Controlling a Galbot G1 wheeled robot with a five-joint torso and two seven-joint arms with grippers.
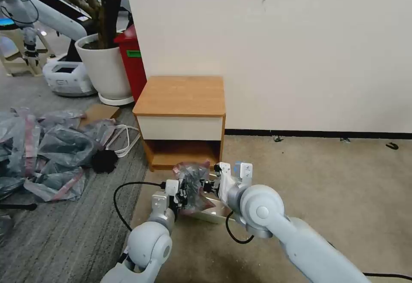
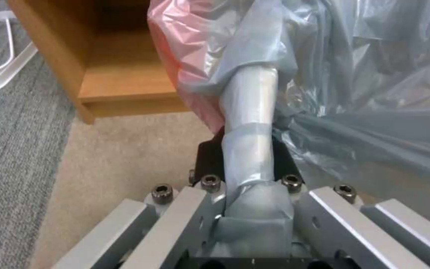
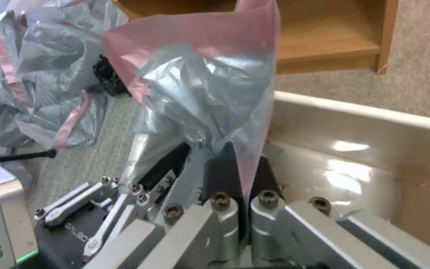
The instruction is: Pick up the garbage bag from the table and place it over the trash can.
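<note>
- Here, your right gripper (image 3: 240, 175) has its fingers pinched on the garbage bag (image 1: 193, 184) just above the trash can (image 1: 214, 214); your left gripper (image 2: 250, 123) clamps the same bag, film wrapped over its fingers.
- "GALBOT" reads on the left gripper's body in your right wrist view.
- The can sits just before the table (image 1: 182, 96); open carpet lies to its right, a heap of bags (image 1: 47, 150) well to its left.

- The table (image 1: 180, 96) stands on the floor (image 1: 326, 175) against the wall, its top bare.
- The trash can (image 1: 213, 214) sits on the floor before the table's front edge.
- A heap of bags (image 1: 47, 150) sprawls on the floor off its left side.
</note>
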